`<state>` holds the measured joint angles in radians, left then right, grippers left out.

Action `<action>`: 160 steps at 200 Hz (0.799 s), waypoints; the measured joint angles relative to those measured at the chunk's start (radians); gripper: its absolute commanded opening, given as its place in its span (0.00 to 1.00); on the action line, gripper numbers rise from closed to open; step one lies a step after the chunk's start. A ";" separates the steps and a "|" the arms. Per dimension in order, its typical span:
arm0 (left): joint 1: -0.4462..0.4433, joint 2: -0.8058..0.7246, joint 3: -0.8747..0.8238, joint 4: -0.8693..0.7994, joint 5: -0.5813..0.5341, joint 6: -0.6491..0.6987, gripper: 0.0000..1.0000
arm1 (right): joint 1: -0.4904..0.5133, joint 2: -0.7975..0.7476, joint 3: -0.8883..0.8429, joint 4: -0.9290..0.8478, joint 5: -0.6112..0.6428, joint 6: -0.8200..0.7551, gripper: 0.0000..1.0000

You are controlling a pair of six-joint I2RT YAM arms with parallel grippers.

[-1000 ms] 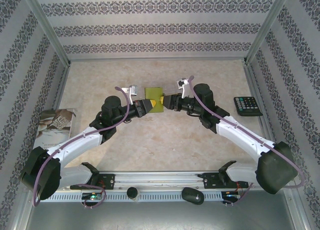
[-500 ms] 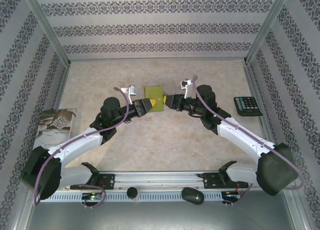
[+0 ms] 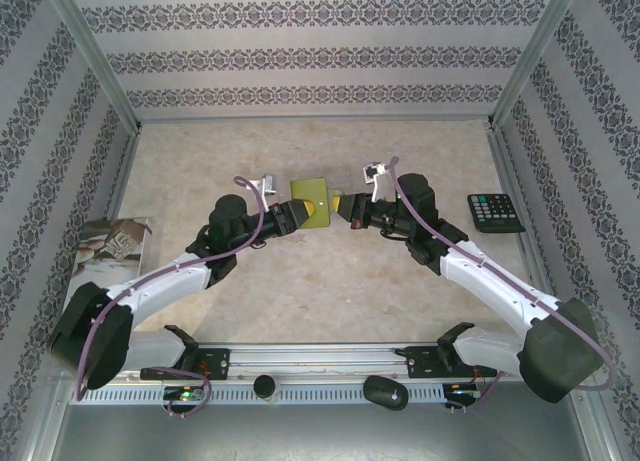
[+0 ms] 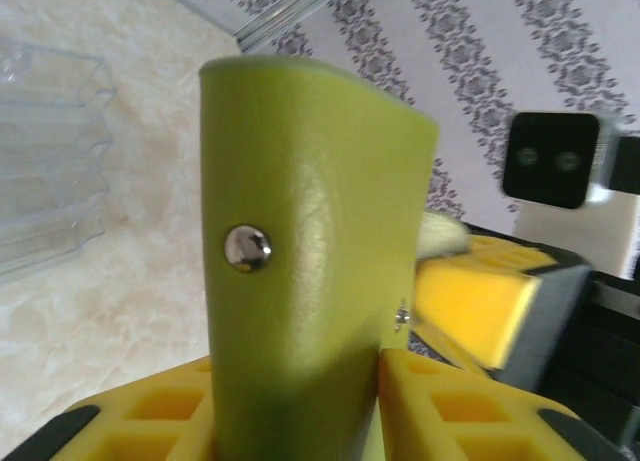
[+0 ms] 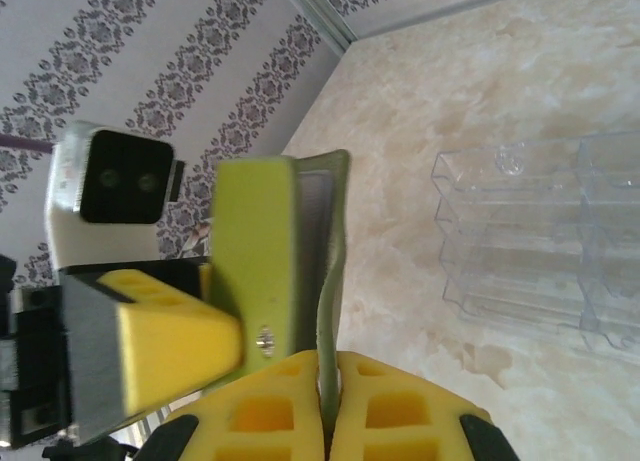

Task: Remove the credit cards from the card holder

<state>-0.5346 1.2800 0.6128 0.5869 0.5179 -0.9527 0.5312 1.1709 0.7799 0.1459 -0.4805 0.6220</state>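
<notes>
Two tools (image 3: 296,217) (image 3: 338,205) tight on card holder (image 3: 311,193)

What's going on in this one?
Both arms hold the olive-green card holder between them at mid-table. The left gripper clamps its body; the right gripper is pinched shut on a thin flap at its edge. A clear plastic tray with compartments lies on the table nearby.

Mid-table (image 3: 330,281): card holder (image 3: 312,194) between left gripper (image 3: 297,217) and right gripper (image 3: 337,206). At right edge: calculator (image 3: 495,212). At left edge: booklet (image 3: 110,246).
</notes>
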 measured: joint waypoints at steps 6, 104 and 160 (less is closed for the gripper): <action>0.000 0.021 -0.002 0.005 0.003 -0.003 0.38 | 0.005 0.000 -0.004 -0.010 0.008 0.000 0.00; -0.008 0.312 -0.074 0.062 0.041 -0.058 0.46 | 0.115 0.094 -0.095 -0.159 0.160 -0.024 0.00; -0.006 0.393 -0.067 -0.034 -0.026 -0.061 0.47 | 0.140 0.174 -0.061 -0.177 0.189 -0.047 0.00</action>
<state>-0.5407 1.6730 0.5461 0.5526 0.4923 -1.0142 0.6712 1.3449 0.7189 -0.0315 -0.2913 0.5747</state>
